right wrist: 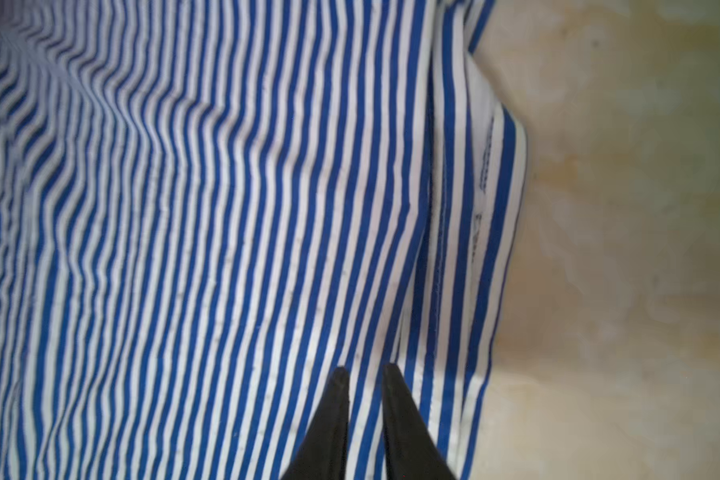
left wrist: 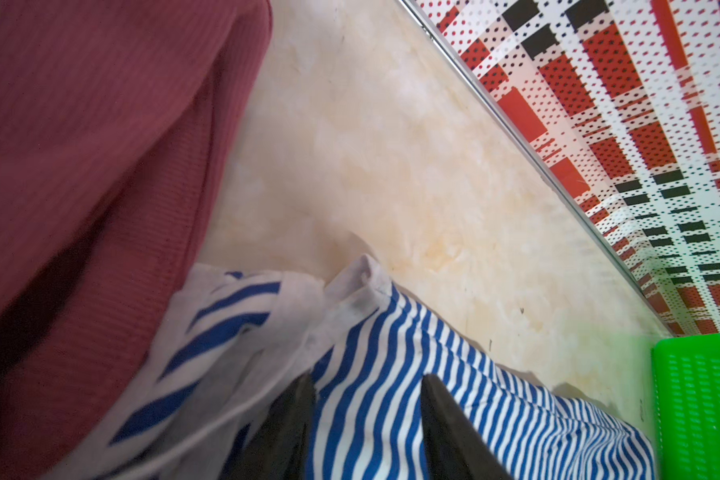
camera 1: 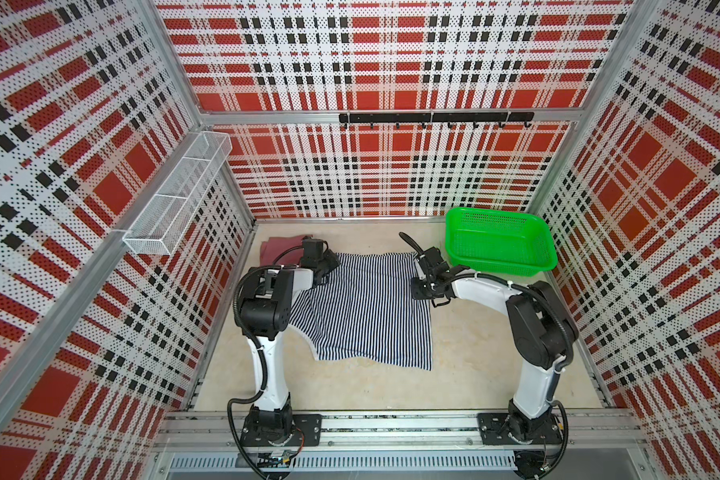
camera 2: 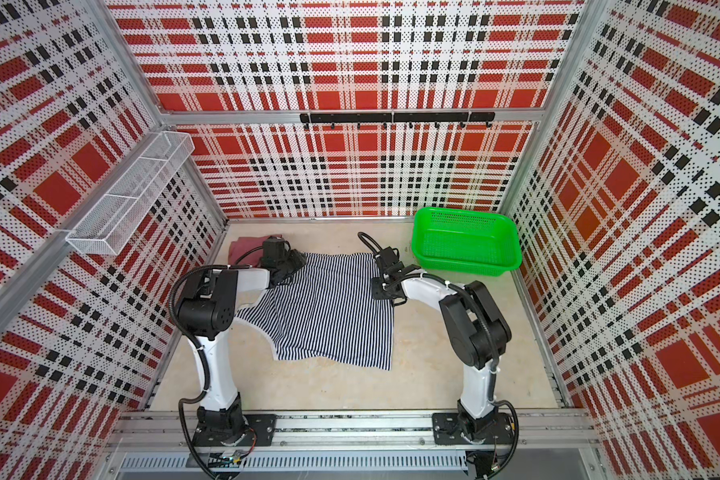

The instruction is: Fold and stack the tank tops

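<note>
The striped tank top [camera 1: 366, 307] [camera 2: 333, 307] lies spread out in the middle of the table. The maroon tank top [camera 1: 277, 249] [camera 2: 244, 247] lies folded at the back left, partly hidden by my left arm. My left gripper [camera 1: 329, 262] [left wrist: 367, 378] is at the striped top's far left corner, beside the maroon top [left wrist: 80, 145]. Its jaws stand apart over striped cloth [left wrist: 391, 407], next to bunched white-edged straps. My right gripper [camera 1: 420, 289] [right wrist: 364, 370] is down on the striped top's right edge [right wrist: 225, 208]. Its jaws are drawn nearly together on the cloth just inside the hem.
A green mesh basket [camera 1: 504, 268] [camera 2: 466, 268] [left wrist: 699, 407] stands at the back right, close behind my right wrist. A white wire shelf [camera 1: 175, 195] hangs on the left wall and a black hook rail [camera 1: 433, 117] on the back wall. Bare tabletop [camera 1: 495, 353] lies to the right.
</note>
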